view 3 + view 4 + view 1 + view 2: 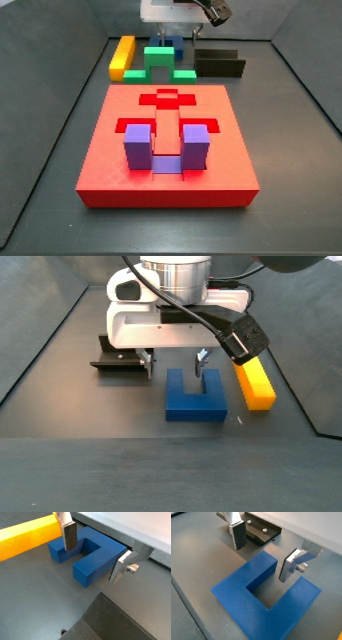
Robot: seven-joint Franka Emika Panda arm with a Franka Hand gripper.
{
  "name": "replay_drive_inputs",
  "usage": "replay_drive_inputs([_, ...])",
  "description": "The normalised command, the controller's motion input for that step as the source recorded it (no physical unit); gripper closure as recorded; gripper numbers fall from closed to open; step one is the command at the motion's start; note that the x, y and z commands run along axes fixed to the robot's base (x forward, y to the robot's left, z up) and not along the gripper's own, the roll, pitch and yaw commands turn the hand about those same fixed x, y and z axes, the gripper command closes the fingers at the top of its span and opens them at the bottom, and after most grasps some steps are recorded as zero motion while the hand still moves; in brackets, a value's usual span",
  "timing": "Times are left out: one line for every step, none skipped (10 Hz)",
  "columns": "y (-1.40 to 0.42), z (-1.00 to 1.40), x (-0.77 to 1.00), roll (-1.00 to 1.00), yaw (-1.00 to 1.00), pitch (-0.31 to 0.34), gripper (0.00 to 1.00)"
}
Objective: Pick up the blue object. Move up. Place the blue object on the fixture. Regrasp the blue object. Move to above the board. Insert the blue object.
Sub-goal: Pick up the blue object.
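Gripper [261,556]: low over the blue object, fingers [68,538] spread apart, straddling one prong, nothing clamped.
Blue object [195,396]: flat on the grey floor, between the fixture [122,361] and the yellow bar [254,386].
Board [167,150]: well apart from the gripper, purple block [166,148] seated in it.

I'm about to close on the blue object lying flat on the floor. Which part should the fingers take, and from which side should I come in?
Come straight down from above. The blue object lies flat, slot open sideways, and the end effector is open over it, with one finger at the slot and the other finger outside one prong. Clamping that prong across its flat parallel faces looks best; the yellow bar lies close beside.
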Motion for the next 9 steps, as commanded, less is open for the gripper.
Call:
replay_drive_inputs([0.0, -0.18, 0.0, 0.0, 0.0, -0.047, 0.0])
replay_drive_inputs([0.0, -0.19, 0.0, 0.0, 0.0, -0.047, 0.0])
replay_drive_inputs([0.0, -0.17, 0.04, 0.0, 0.0, -0.046, 0.0])
replay_drive_inputs([0.0, -0.2, 0.02, 0.0, 0.0, -0.051, 0.0])
replay_drive_inputs([0.0, -0.18, 0.02, 0.0, 0.0, -0.051, 0.0])
replay_drive_inputs([0.0, -0.16, 0.04, 0.0, 0.0, -0.05, 0.0])
replay_drive_inputs([0.0, -0.17, 0.07, 0.0, 0.0, -0.051, 0.0])
replay_drive_inputs([0.0, -0.18, 0.06, 0.0, 0.0, -0.046, 0.0])
replay_drive_inputs([0.0, -0.17, 0.02, 0.0, 0.0, -0.037, 0.0])
